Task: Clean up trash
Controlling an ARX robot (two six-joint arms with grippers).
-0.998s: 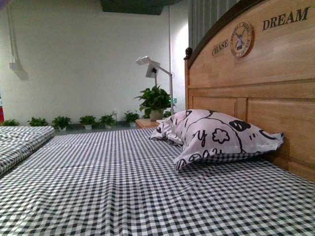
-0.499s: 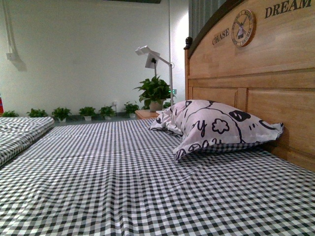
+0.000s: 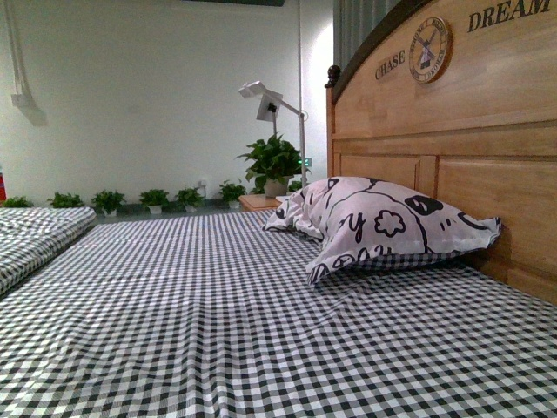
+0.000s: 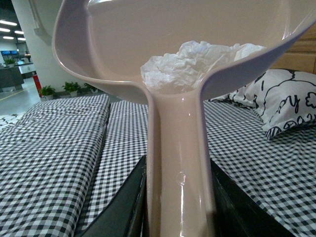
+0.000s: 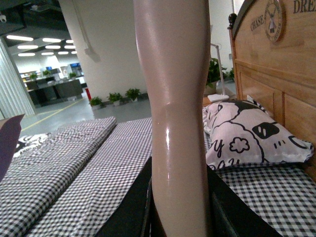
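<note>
In the left wrist view, the trash (image 4: 190, 61), a crumpled wad of white paper, lies inside the pale dustpan (image 4: 148, 39). My left gripper (image 4: 178, 207) is shut on the dustpan's handle, which rises between the black jaws, and holds the pan above the checked bed. In the right wrist view, my right gripper (image 5: 178, 207) is shut on the beige brush handle (image 5: 175, 98), which stands upright and runs out of the picture's top; the brush head is out of view. Neither gripper shows in the front view.
The bed (image 3: 218, 313) has a black-and-white checked sheet. A patterned pillow (image 3: 383, 226) leans against the wooden headboard (image 3: 452, 131) on the right. A second checked bed (image 3: 35, 235) lies to the left. Potted plants (image 3: 274, 165) and a lamp stand behind.
The front view shifted a little between one second and half a second ago, with the scene sitting higher in frame. Since then it has held still.
</note>
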